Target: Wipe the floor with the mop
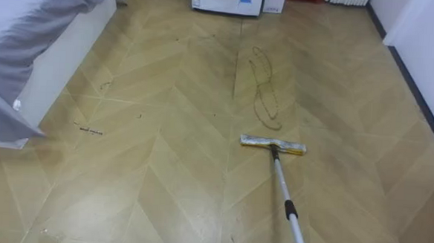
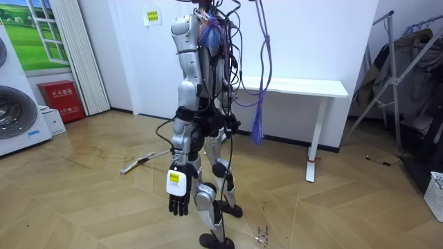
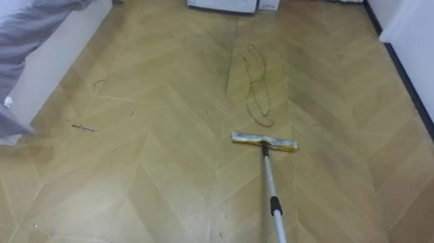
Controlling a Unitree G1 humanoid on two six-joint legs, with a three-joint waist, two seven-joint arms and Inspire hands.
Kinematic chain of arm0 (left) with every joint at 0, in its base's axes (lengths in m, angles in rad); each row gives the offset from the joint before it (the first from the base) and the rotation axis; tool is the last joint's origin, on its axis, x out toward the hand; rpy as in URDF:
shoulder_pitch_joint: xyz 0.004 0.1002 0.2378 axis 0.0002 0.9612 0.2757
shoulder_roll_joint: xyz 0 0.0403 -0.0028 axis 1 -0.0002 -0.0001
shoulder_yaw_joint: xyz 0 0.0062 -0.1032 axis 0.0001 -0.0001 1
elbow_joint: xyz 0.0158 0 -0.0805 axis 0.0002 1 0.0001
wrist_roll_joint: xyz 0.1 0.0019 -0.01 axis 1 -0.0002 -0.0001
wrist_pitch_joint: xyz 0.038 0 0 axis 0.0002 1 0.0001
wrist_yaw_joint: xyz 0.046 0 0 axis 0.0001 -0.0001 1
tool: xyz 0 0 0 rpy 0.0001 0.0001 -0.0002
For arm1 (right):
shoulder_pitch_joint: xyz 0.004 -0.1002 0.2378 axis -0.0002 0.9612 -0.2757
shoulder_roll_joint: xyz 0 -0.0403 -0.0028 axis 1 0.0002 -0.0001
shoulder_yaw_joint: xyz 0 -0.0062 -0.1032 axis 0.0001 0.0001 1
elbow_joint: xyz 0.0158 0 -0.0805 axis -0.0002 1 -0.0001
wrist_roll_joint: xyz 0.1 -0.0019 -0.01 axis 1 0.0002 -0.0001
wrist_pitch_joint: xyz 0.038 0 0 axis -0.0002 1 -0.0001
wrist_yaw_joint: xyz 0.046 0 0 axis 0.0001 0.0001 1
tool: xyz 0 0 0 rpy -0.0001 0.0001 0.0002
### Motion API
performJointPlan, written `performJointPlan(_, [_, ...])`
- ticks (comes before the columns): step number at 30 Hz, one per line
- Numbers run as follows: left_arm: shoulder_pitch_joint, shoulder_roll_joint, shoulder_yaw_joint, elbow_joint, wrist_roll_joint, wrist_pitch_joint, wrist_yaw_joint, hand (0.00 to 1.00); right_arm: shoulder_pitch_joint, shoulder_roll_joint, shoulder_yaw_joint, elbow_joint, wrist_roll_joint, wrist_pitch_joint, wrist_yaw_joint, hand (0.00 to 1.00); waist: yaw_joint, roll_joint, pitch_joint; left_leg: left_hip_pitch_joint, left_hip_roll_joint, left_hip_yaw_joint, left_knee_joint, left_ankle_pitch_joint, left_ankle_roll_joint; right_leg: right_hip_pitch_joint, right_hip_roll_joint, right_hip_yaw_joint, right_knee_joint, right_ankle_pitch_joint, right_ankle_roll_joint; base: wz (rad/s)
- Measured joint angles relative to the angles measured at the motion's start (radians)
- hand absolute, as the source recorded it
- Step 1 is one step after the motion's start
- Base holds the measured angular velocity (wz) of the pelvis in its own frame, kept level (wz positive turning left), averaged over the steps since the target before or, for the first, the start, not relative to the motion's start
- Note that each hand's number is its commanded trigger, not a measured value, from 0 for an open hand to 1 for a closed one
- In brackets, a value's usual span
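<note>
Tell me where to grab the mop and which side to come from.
Grip the mop pole on its near stretch, this side of the black collar, not the flat head. The pole slants from the head back toward the robot's right, so coming from the right probably lets the grasp wrap across it.

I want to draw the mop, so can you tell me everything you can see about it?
The mop has a flat, wide head, yellowish with grey smudges, lying flat on the wooden floor just below a faint looping mark. A dark joint at the head's middle holds a thin silvery pole that looks like metal, with a dark collar partway along. The pole slants back toward the robot's right side and leaves the eye view's bottom edge.
</note>
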Motion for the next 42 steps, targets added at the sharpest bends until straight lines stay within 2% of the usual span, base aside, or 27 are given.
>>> performJointPlan(15, [0.001,0.001,0.007,0.002,-0.005,0.007,-0.002,0.00,0.004,-0.006,0.000,0.000,0.009,0.001,0.003,1.00,-0.001,0.005,-0.0018,0.000,0.001,-0.009,-0.011,0.000,0.000,0.001,0.002,-0.003,0.004,0.001,-0.001,0.01])
performJointPlan(24, [-0.010,0.001,0.004,0.002,-0.003,0.004,-0.006,0.00,-0.001,-0.006,-0.002,-0.001,0.018,-0.001,0.017,1.00,-0.006,0.007,0.0004,-0.016,0.002,-0.019,-0.005,0.000,0.000,-0.010,0.001,-0.012,0.011,0.002,-0.002,0.02])
performJointPlan(33, [-0.055,0.001,-0.025,-0.002,0.005,0.003,-0.001,0.00,-0.040,-0.019,0.000,-0.003,0.042,-0.002,0.011,1.00,-0.013,0.016,0.0001,-0.135,0.006,-0.026,0.042,0.000,-0.002,-0.123,0.000,-0.022,0.043,0.008,-0.012,0.01])
performJointPlan(36, [-0.078,0.002,-0.035,0.004,0.006,-0.004,0.000,0.00,-0.057,-0.020,-0.001,-0.003,0.045,-0.013,0.007,1.00,-0.014,0.018,0.0002,-0.199,0.005,-0.026,0.074,0.000,-0.002,-0.179,-0.004,-0.025,0.065,0.008,-0.013,0.00])
performJointPlan(40, [-0.137,0.001,-0.050,0.023,0.005,-0.011,0.000,0.00,-0.087,-0.021,0.003,-0.003,0.075,-0.023,-0.022,1.00,-0.009,0.024,0.0076,-0.312,0.003,-0.024,0.153,0.000,-0.002,-0.301,-0.016,-0.025,0.144,0.008,-0.014,-0.02])
performJointPlan(42, [-0.148,0.000,-0.051,0.023,0.005,-0.014,0.000,0.00,-0.087,-0.021,0.005,-0.003,0.090,-0.025,-0.042,1.00,-0.004,0.027,0.0071,-0.366,0.001,-0.023,0.185,0.000,-0.002,-0.354,-0.021,-0.024,0.177,0.008,-0.015,-0.02])
